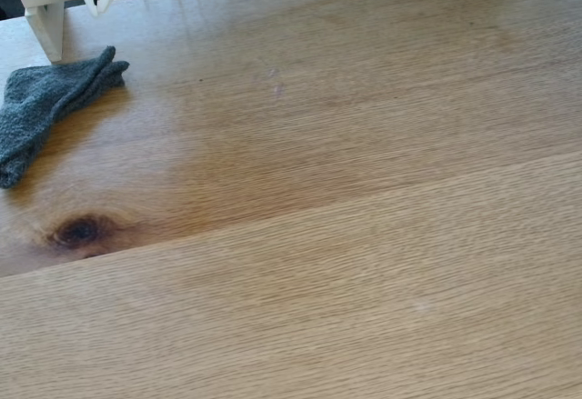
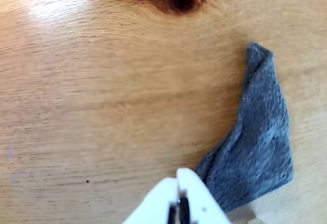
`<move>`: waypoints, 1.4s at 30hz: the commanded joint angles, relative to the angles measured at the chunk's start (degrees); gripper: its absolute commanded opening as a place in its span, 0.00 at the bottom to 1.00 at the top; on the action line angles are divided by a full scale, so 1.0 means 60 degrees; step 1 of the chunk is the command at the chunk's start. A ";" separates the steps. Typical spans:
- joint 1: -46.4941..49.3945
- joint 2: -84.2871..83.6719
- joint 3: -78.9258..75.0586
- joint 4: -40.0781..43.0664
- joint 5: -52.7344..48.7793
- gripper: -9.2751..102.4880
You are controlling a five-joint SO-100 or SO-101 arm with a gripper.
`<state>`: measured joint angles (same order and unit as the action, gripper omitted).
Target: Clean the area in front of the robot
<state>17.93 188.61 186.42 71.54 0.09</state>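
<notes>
The area is a light-brown wooden tabletop (image 1: 346,190) with an amber patch and a dark knot (image 1: 79,231). A crumpled grey cloth (image 1: 45,99) lies on it at the far left of the fixed view. The robot's white gripper (image 1: 97,6) hangs at the top left, just beyond the cloth's far end, fingers pointing down. In the wrist view the gripper (image 2: 178,172) enters from the bottom edge with its two white fingers pressed together and nothing between them. The grey cloth (image 2: 260,142) lies flat just to its right, and the knot (image 2: 181,0) sits at the top.
A white shelf-like frame (image 1: 45,17) stands at the table's back left corner, right behind the gripper and the cloth. Bare wood stretches across the middle and right of the fixed view.
</notes>
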 commanded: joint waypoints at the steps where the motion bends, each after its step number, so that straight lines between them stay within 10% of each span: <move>1: 0.0103 -0.1113 0.0806 -0.1040 -0.0146 0.08; 11: -0.0161 -0.6724 -0.3193 -0.3457 0.0366 0.15; 20: 0.3501 -1.0532 -0.7002 -0.3604 0.0483 0.41; 29: 0.6284 -1.4033 -0.7207 -0.5068 -0.1626 0.40; 42: 0.6226 -1.7388 -0.7383 -0.8027 -0.3193 0.27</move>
<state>56.43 85.52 145.28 26.89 -17.93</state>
